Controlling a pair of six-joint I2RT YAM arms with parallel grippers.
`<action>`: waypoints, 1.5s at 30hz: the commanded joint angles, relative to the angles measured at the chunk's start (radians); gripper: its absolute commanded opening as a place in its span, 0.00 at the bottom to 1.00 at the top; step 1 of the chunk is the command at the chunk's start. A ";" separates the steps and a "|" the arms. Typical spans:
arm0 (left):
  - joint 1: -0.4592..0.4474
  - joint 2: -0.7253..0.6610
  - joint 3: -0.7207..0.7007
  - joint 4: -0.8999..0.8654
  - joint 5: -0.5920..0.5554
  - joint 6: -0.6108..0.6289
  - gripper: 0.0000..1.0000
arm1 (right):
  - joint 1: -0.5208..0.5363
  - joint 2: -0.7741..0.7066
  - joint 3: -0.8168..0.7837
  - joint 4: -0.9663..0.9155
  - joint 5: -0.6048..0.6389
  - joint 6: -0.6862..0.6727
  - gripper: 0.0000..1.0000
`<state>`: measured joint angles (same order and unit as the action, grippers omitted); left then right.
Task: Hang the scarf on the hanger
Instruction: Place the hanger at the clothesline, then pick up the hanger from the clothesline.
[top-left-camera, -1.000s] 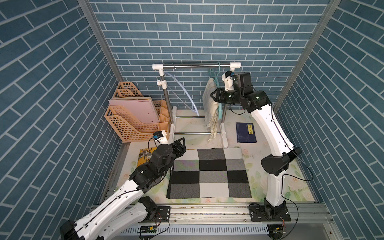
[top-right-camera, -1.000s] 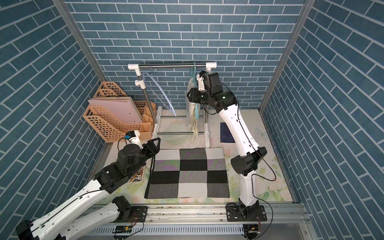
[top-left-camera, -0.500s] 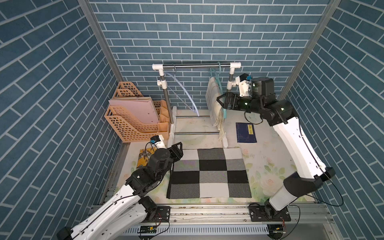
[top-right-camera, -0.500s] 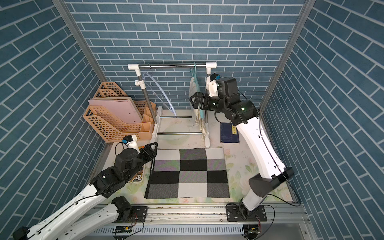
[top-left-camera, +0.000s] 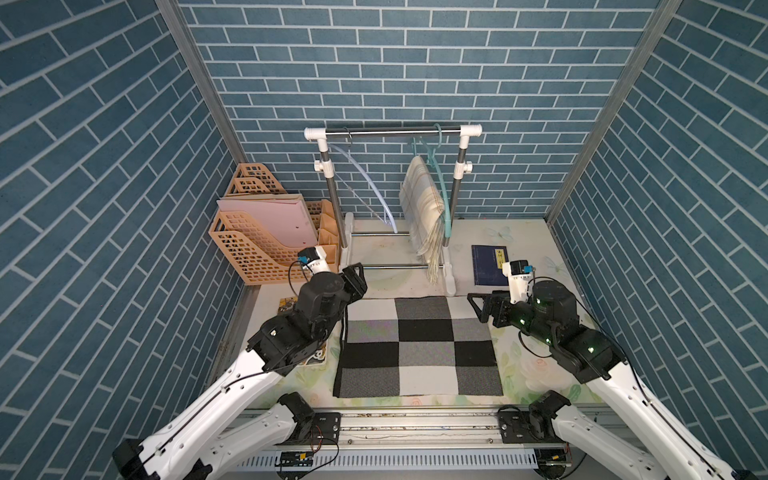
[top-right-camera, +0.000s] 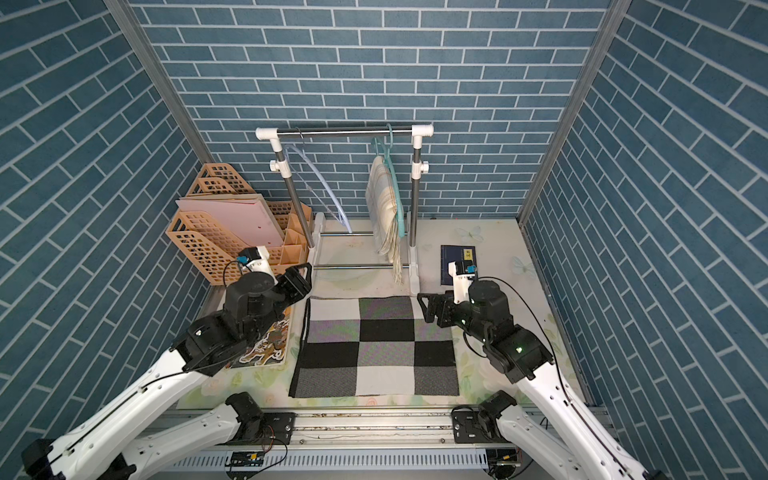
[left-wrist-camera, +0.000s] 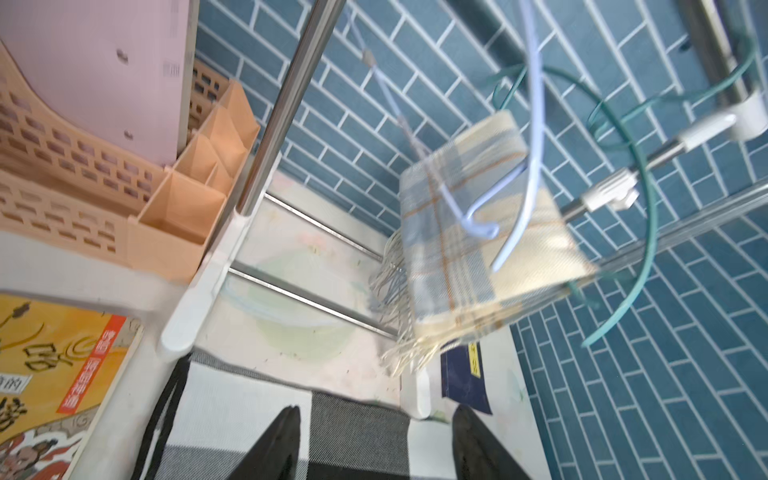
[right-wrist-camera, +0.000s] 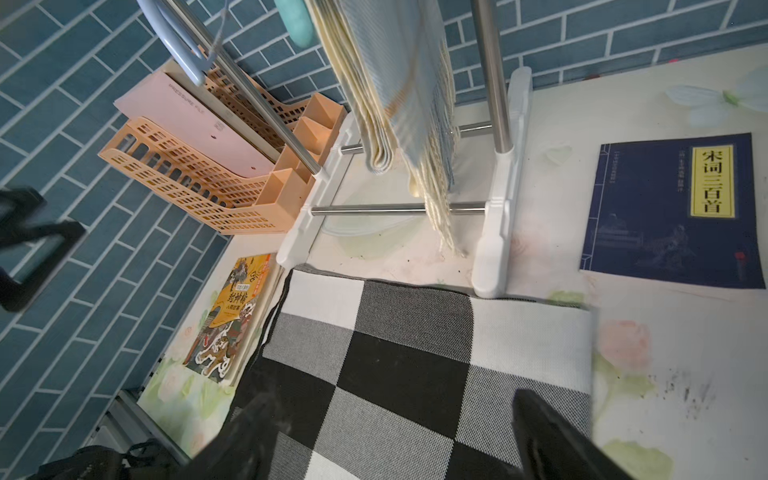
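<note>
Right pincer (top-left-camera: 478, 308) has drawn back from the rack (top-left-camera: 457, 195) and now hovers over the right edge of the checked mat (top-left-camera: 419, 345), jaws apart and empty. Left pincer (top-left-camera: 358, 277) sits by the mat's far left corner, jaws seemingly apart, holding nothing. Plaid scarf (top-left-camera: 420, 203) hangs folded over the teal hanger (top-left-camera: 444, 195), which hooks on the rack's rail (top-left-camera: 390, 132); its fringe dangles close to the counter (top-left-camera: 519, 232).

Two hangers (top-left-camera: 444, 195) (top-left-camera: 389, 216), one scarf (top-left-camera: 419, 203), one rack (top-left-camera: 390, 132), two books (top-left-camera: 489, 266) (top-right-camera: 262, 345), one checkered mat (top-left-camera: 415, 345), one file tray (top-left-camera: 249, 253), one pink folder (top-left-camera: 266, 220).
</note>
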<state>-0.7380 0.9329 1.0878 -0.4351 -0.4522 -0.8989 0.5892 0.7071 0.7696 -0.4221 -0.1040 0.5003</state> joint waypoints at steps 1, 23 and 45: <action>-0.008 0.112 0.146 -0.116 -0.186 -0.007 0.63 | 0.007 -0.028 -0.049 0.137 0.023 0.031 0.91; 0.033 0.980 1.206 -0.408 -0.528 0.096 0.79 | 0.005 -0.021 -0.117 0.145 0.052 0.003 0.93; 0.156 0.802 0.932 -0.238 -0.521 0.230 0.49 | 0.005 -0.015 -0.110 0.163 0.054 0.000 0.93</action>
<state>-0.5953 1.7512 2.0422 -0.7258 -0.9916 -0.7200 0.5911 0.6903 0.6445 -0.2829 -0.0490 0.5159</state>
